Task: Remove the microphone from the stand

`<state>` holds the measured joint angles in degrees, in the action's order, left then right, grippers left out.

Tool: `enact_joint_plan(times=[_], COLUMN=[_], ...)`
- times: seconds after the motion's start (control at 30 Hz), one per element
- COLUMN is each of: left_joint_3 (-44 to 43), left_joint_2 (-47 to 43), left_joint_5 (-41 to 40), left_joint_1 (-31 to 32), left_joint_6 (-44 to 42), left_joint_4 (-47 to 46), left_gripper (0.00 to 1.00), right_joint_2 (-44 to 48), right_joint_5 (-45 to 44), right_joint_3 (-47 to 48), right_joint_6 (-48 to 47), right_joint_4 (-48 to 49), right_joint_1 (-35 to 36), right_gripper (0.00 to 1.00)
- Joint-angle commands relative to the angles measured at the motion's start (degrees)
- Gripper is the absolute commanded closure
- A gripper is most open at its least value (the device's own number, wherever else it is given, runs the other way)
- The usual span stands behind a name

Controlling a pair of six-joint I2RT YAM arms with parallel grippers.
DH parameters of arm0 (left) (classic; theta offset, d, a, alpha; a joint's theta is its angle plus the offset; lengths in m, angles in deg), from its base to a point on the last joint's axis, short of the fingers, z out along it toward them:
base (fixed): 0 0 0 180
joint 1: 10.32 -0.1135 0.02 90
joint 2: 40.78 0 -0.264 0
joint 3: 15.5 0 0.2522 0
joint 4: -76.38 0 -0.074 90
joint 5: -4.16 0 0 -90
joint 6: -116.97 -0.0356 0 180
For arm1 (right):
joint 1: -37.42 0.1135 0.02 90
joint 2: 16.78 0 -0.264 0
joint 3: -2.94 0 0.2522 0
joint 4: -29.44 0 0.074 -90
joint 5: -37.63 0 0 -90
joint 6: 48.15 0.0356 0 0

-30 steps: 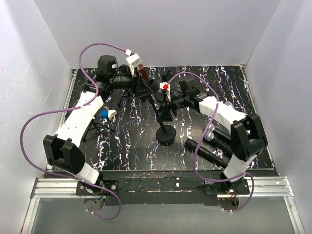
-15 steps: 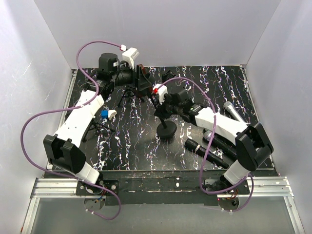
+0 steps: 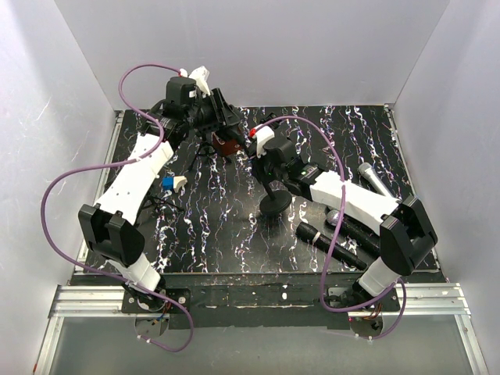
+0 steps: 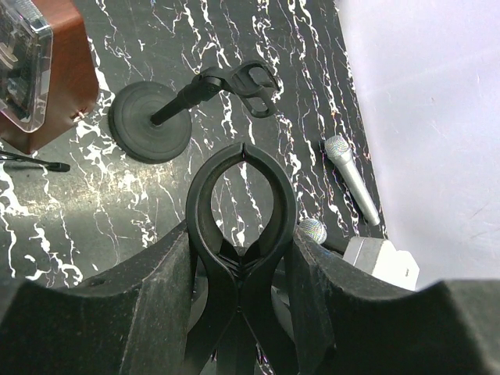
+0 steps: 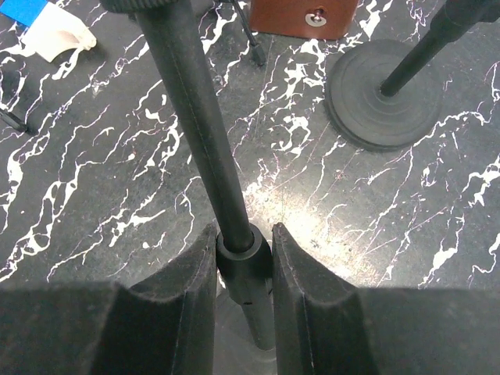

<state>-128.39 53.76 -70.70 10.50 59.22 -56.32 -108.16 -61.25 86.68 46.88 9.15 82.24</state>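
My left gripper (image 4: 242,234) is shut on a black spring clip (image 4: 242,187) whose loop is empty; in the top view this gripper (image 3: 219,116) is raised at the back. The right gripper (image 5: 243,230) is shut on the collar of a black pole (image 5: 199,117), well above the table. In the top view the right gripper (image 3: 267,156) is above the stand's round base (image 3: 275,205). Another round-based stand (image 4: 148,121) with an empty clip (image 4: 251,80) stands below the left gripper. A silver microphone (image 3: 375,178) and black microphones (image 3: 336,242) lie on the table at the right.
A brown box (image 3: 226,144) sits between the two grippers, also seen as the brown box (image 5: 305,16) in the right wrist view. A small white and blue piece (image 3: 172,183) lies left of centre near thin tripod legs (image 3: 199,156). White walls enclose the black marbled table (image 3: 211,234).
The right gripper has moved back and closed on the black pole. The left arm has moved toward the back wall. The round base has shifted slightly to the right.
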Motion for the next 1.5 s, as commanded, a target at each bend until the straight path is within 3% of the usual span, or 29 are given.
enact_joint_plan(times=[0.0, 0.27, 0.3, 0.4, 0.47, 0.53, 0.67, 0.83, 0.97, 1.27, 1.47], left_joint_3=[1.3, 3.3, 3.4, 1.7, 0.0, -1.3, -1.0, 2.0, 1.7, 7.1, 12.2], left_joint_2=[-3.9, -6.4, -6.6, -7.3, -7.2, -7.1, -8.0, -9.6, -9.4, -10.6, -10.6], left_joint_5=[-3.8, 0.6, 4.9, 13.7, 17.7, 19.6, 22.0, 24.6, 29.2, 30.7, 29.0], left_joint_1=[-1.0, -1.0, -1.0, -0.6, -0.4, -0.2, 0.4, 0.7, 1.0, 1.4, 2.0], left_joint_6=[-2.1, -8.7, -11.2, -19.0, -23.0, -27.2, -37.8, -44.0, -48.3, -65.2, -67.1], left_joint_4=[-2.9, -3.2, -4.6, -5.9, -5.0, -3.2, -0.3, 0.2, 2.7, 12.6, 13.6], left_gripper=[1.00, 1.00, 1.00, 1.00, 1.00, 1.00, 1.00, 1.00, 1.00, 1.00, 1.00], right_joint_2=[3.0, 3.0, 3.0, 3.1, 3.6, 4.4, 7.7, 10.3, 10.2, 9.5, 9.8], right_joint_5=[-4.0, 0.6, 3.5, 21.1, 26.2, 30.0, 38.8, 46.1, 46.5, 47.2, 47.0], right_joint_3=[0.3, -0.9, -1.0, 0.1, 1.7, 3.8, 5.3, 7.4, 11.1, 11.7, 10.9], right_joint_6=[3.7, 1.7, 1.3, -6.9, -9.8, -13.1, -14.6, -14.6, -13.1, -9.3, -9.0], right_joint_4=[0.7, 2.9, 3.6, 4.6, 2.0, -1.7, -6.7, -9.6, -11.1, -8.5, -8.7], right_joint_1=[-1.5, -1.6, -1.7, -2.2, -2.4, -3.0, -7.9, -14.6, -16.4, -16.5, -16.5], right_gripper=[0.99, 0.99, 0.92, 0.42, 0.29, 0.26, 0.25, 0.26, 0.27, 0.31, 0.32])
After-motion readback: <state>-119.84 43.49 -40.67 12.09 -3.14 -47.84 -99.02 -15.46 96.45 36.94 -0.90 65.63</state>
